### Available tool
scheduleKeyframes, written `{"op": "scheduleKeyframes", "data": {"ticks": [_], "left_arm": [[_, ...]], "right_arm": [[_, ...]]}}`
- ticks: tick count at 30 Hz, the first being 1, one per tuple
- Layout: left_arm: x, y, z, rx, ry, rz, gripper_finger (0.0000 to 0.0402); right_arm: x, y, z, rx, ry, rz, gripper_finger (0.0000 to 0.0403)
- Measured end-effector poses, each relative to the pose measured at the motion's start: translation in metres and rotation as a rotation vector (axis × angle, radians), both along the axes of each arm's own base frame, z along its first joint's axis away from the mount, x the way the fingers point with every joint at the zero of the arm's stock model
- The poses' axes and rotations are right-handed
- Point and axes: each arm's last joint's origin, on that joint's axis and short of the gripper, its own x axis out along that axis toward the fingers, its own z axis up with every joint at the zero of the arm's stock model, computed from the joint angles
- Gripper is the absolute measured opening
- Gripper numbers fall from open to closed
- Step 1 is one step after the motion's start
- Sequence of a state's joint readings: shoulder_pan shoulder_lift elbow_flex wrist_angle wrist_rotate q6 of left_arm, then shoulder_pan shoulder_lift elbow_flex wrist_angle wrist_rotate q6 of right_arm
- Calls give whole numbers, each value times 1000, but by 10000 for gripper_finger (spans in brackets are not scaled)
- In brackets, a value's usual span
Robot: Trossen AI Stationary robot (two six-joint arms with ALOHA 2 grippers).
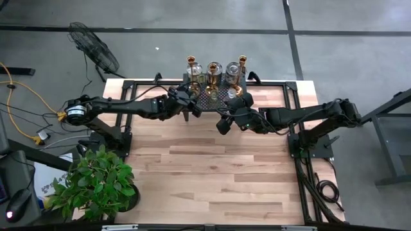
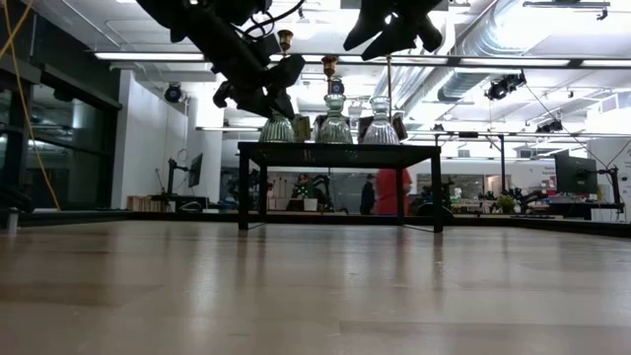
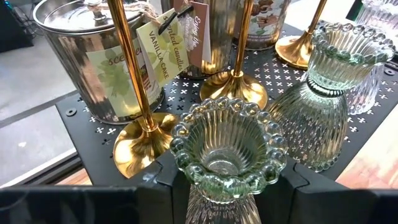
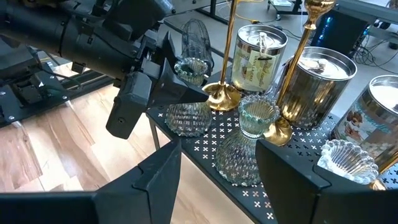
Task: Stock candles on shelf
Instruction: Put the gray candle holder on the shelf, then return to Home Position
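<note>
Left hand (image 1: 191, 102) is part open around a ribbed glass holder (image 3: 227, 155) on the shelf (image 2: 340, 150).

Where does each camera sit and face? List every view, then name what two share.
High view: above the table, looking straight down on the shelf; both arms show.
Low view: at table-top height, looking level across to the shelf and the room; both arms hang from above.
Left wrist view: on the left arm, facing the brass candlesticks; the left hand is part open around a glass holder.
Right wrist view: on the right arm, facing the shelf; the open right hand shows.
Shared: both wrist views show that glass holder.
</note>
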State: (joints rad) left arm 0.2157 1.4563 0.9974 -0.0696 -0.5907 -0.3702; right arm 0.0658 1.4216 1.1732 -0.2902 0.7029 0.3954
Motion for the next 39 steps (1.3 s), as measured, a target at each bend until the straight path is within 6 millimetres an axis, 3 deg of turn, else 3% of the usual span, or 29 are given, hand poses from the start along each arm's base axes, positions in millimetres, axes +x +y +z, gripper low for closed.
{"op": "scheduleKeyframes", "data": {"ticks": [4,12,17,27,39], "left_arm": [[0,0,0,5,1,10,141],[0,0,-1,7,12,5,223],[0,0,-1,9,15,-6,254],[0,0,0,16,23,-20,261],[-7,-2,17,50,-32,-30,261]], "right_arm": [[0,0,0,0,0,0,199],[0,0,0,0,5,0,199],[-1,0,-1,-1,17,-1,199],[-1,0,-2,1,27,-2,199],[-1,0,-2,0,27,-2,199]]}}
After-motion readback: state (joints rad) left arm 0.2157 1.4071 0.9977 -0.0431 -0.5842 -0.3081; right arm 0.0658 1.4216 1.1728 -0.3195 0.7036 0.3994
